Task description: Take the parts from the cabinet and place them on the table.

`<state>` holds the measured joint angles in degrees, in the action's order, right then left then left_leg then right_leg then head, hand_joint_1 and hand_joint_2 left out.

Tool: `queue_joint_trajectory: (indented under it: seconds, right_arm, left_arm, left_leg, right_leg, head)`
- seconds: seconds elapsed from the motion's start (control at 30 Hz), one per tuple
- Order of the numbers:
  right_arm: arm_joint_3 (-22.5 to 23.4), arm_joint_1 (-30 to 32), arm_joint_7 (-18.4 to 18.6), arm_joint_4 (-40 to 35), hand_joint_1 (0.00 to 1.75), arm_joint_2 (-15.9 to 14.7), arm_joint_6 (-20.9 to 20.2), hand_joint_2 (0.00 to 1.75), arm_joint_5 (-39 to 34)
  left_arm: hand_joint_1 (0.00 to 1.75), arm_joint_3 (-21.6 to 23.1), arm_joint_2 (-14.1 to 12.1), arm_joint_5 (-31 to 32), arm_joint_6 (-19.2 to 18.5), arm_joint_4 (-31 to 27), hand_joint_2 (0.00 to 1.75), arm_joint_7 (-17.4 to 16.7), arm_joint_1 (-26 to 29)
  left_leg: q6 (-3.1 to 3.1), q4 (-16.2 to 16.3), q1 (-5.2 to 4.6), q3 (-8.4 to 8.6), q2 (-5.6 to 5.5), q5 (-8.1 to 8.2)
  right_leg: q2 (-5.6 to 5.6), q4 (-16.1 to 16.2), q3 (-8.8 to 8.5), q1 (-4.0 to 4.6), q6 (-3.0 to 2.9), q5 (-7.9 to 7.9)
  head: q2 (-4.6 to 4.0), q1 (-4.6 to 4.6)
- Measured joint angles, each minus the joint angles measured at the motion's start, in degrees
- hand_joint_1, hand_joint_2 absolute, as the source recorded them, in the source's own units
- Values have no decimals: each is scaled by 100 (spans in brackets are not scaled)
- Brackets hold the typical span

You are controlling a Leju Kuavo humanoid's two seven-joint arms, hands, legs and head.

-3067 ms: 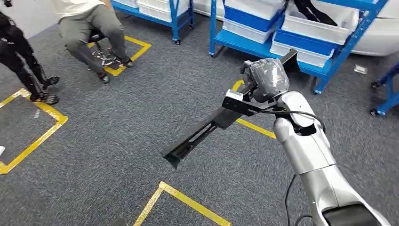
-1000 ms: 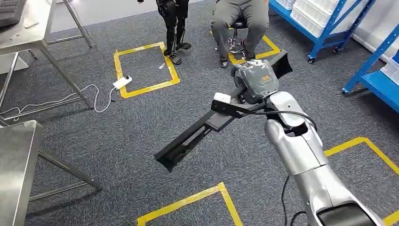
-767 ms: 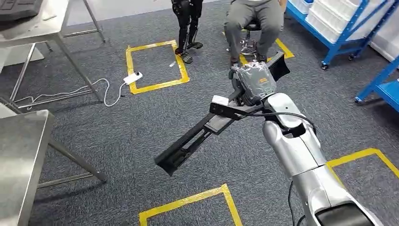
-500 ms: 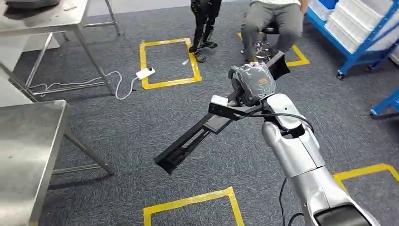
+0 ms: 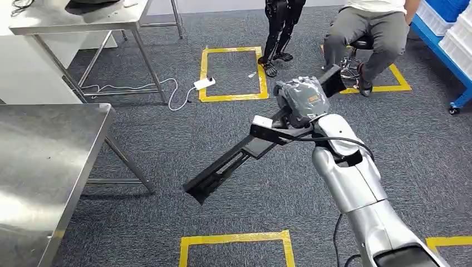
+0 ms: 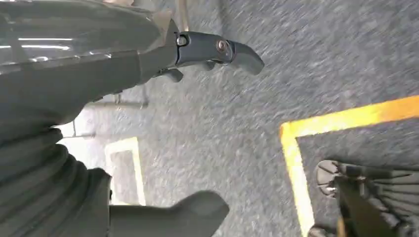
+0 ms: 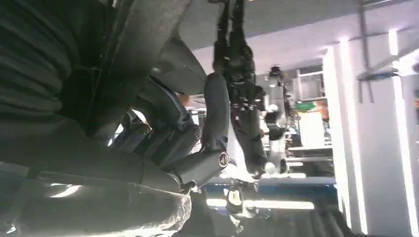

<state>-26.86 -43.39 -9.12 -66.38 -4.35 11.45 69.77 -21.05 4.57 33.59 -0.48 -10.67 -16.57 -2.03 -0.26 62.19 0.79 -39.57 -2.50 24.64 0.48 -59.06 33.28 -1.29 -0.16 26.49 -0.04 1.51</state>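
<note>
Head view: the right robot hand [image 5: 300,99], wrapped in clear film, is gripping a long black part [image 5: 234,159] near its upper end. The part is a flat, slotted bar with a raised lip at its low end, hanging slanted in the air over the grey carpet [image 5: 183,139], clear of the steel desk [image 5: 39,161] at the left. A second desk [image 5: 83,19] is standing farther back. A person [image 5: 370,30] is sitting on a stool beside a yellow floor square [image 5: 232,72], with a power strip [image 5: 204,83] lying near.

Left wrist view: the left robot hand [image 6: 148,98] is hanging over the carpet, fingers [image 6: 217,49] apart, holding nothing.

Right wrist view: the right robot hand's fingers [image 7: 212,123] are curling around the dark part [image 7: 143,29].
</note>
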Motion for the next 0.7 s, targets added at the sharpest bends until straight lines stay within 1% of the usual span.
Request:
queue_joint_trajectory:
  seconds: [0.03, 0.07, 0.1, 0.13, 0.17, 0.2, 0.23, 0.27, 0.3, 0.33, 0.37, 0.4, 0.43, 0.47, 0.5, 0.53, 0.57, 0.6, 0.63, 0.67, 0.7]
  right_arm:
    - [-2, -3, -11, 7, 175, 11, 2, 175, -4]
    - [-2, -3, -17, 22, 175, 11, 2, 175, -4]
    - [-2, -1, -17, 42, 175, 13, 2, 175, -4]
    - [-7, 1, -17, 55, 175, 20, 2, 175, -4]
    - [-9, 0, -18, 68, 175, 33, 2, 175, -4]
    - [-9, 0, -20, 70, 175, 41, 2, 175, -4]
    - [-9, -5, -20, 70, 175, 48, 4, 175, -4]
    - [-9, -18, -17, 70, 175, 65, 9, 175, -4]
    - [-7, -24, -17, 70, 175, 77, 13, 175, -4]
    - [-7, -37, -17, 74, 175, 74, 15, 175, -4]
    - [-9, -39, -17, 76, 175, 85, 17, 175, -4]
    - [-11, -33, -17, 79, 175, 109, 17, 175, 0]
    - [-13, -40, -17, 79, 175, 134, 17, 175, 7]
    - [-11, -46, -4, 87, 175, 142, 20, 175, 13]
    - [-9, -53, -2, 90, 175, 142, 24, 175, 13]
    - [-9, -55, 0, 94, 175, 140, 24, 175, 17]
    - [-9, -43, 7, 105, 175, 131, 24, 175, 26]
    - [-9, -26, 7, 122, 175, 122, 24, 175, 35]
    - [-9, -8, 7, 138, 175, 122, 24, 175, 42]
    - [-9, 6, 7, 146, 175, 118, 24, 175, 42]
    - [-9, 5, 7, 149, 175, 111, 24, 175, 46]
  left_arm:
    - [0, -19, 15, -9, -2, 0, 175, 2, -17]
    - [0, -35, 41, -9, -2, 0, 175, 2, -27]
    - [0, -52, 66, -9, -4, 0, 175, 2, -28]
    - [0, -61, 90, -9, -7, 0, 175, 2, -24]
    - [0, -70, 102, -9, -6, 0, 175, 2, -15]
    - [0, -78, 107, -9, -5, 0, 175, 2, -13]
    - [0, -98, 109, -9, -7, 0, 175, 2, -14]
    - [0, -109, 109, -6, -7, 0, 175, 2, -20]
    - [0, -118, 105, -6, -7, -2, 175, 2, -34]
    - [0, -124, 114, -6, -7, -2, 175, 4, -41]
    - [0, -133, 114, -6, -9, -2, 175, 4, -41]
    - [0, -149, 114, -6, -11, -2, 175, 4, -36]
    - [0, -151, 114, -6, -24, -2, 175, 4, -26]
    - [0, -151, 125, 2, -42, -2, 175, -2, -15]
    - [0, -155, 138, 2, -53, -2, 175, -13, -19]
    - [0, -157, 140, 9, -61, -2, 175, -13, -39]
    - [0, -157, 151, 11, -70, -2, 175, -20, -53]
    - [0, -157, 164, 13, -74, -2, 175, -31, -54]
    - [0, -157, 170, 18, -81, -2, 175, -33, -51]
    - [0, -157, 186, 18, -85, 0, 175, -37, -40]
    - [0, -159, 197, 18, -87, 0, 175, -37, -36]
  left_leg:
    - [-11, 426, 5, -198, 141, 224]
    - [-13, 891, 6, -418, 210, 432]
    - [-4, 1317, 5, -623, 228, 591]
    - [13, 1458, 4, -690, 228, 595]
    - [40, 1312, -1, -607, 231, 483]
    - [79, 943, -13, -390, 239, 295]
    - [134, 389, -45, -63, 303, 74]
    - [208, -135, -102, 272, 522, -74]
    - [236, -267, -166, 343, 688, 7]
    - [257, -319, -194, 334, 623, -20]
    - [285, -315, -205, 315, 564, -28]
    - [302, -322, -215, 309, 513, -35]
    - [333, -388, -214, 332, 446, -69]
    - [344, -489, -129, 406, 395, -144]
    - [384, -523, -124, 415, 346, -179]
    - [397, -523, -113, 406, 296, -188]
    - [397, -522, -109, 404, 225, -189]
    - [396, -521, -102, 401, 143, -190]
    - [390, -518, -95, 400, 60, -194]
    - [379, -515, -79, 403, -35, -198]
    - [368, -507, -61, 403, -120, -202]
  right_leg:
    - [-60, -1, 1, 28, -29, 7]
    - [-124, -1, 4, 61, -40, 13]
    - [-206, -2, 11, 90, -48, 18]
    - [-275, -2, 14, 115, -52, 21]
    - [-337, -2, 16, 135, -55, 22]
    - [-394, -1, 12, 152, -63, 28]
    - [-456, -1, 3, 165, -68, 33]
    - [-511, 0, -14, 170, -73, 37]
    - [-565, 2, -9, 211, -63, 43]
    - [-609, 8, -7, 204, -49, 51]
    - [-668, 13, -11, 193, -43, 49]
    - [-722, 31, -21, 188, -37, 50]
    - [-774, 51, -51, 211, -15, 55]
    - [-535, -30, 23, 211, 13, 103]
    - [-242, -235, 97, 177, 10, 218]
    - [-118, -655, 287, 151, -9, 407]
    - [-85, -1100, 495, 131, -13, 578]
    - [-73, -1540, 713, 109, 7, 717]
    - [-72, -1793, 845, 93, 55, 760]
    - [-71, -1710, 833, 68, 126, 676]
    - [-66, -1355, 676, 45, 209, 492]
  head:
    - [0, 13]
    - [0, 11]
    - [0, 15]
    - [0, 13]
    - [0, 13]
    - [0, 13]
    - [0, 13]
    - [0, 15]
    - [0, 0]
    - [0, 6]
    - [0, 31]
    - [0, 22]
    - [0, 28]
    - [0, 13]
    - [0, 26]
    - [0, 9]
    - [0, 0]
    - [0, -2]
    - [0, 0]
    - [0, -2]
    - [0, -2]
